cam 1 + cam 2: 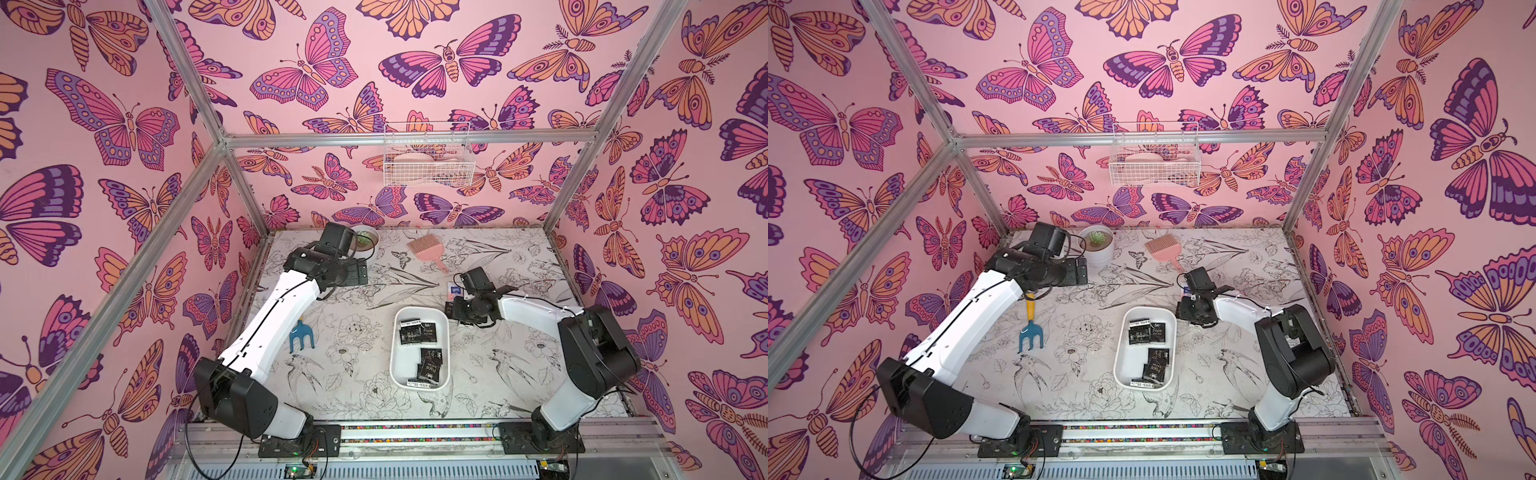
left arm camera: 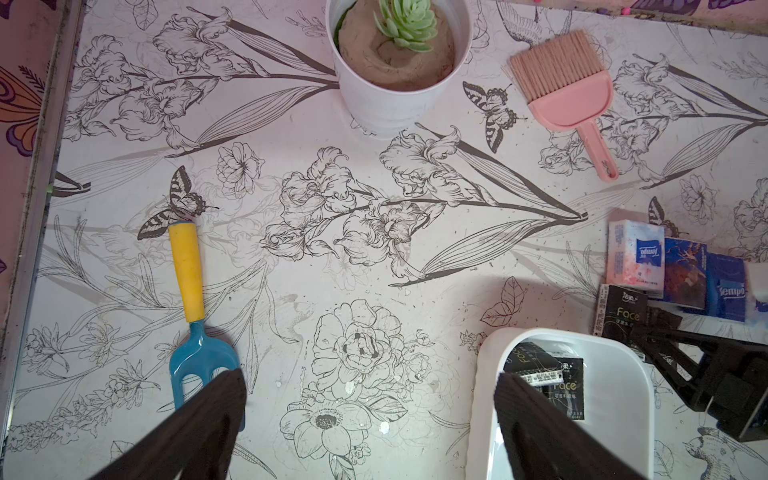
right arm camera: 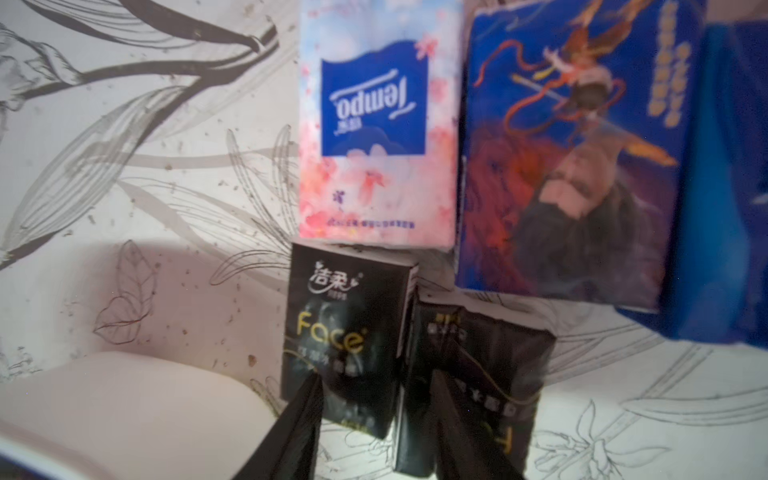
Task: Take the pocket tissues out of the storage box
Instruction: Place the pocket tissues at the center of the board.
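Off the shallow white plastic storage box's (image 1: 399, 361) one o'clock, the right gripper (image 3: 376, 382) is hovering, narrowly parted, over black pocket tissues (image 3: 336, 324); we cannot tell any grip. Both top views are hiding them. The left gripper (image 2: 370, 376) is gaping wide.

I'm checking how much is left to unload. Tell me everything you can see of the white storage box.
The storage box is a shallow white tray, smooth and plastic-looking, with rounded corners and low walls. It lies flat on the floral table, about midway across, its long side running away from the robot's base. Inside lie several black pocket tissues, one cluster at the far end and another at the near end; part of its floor is bare. Nothing else touches it.
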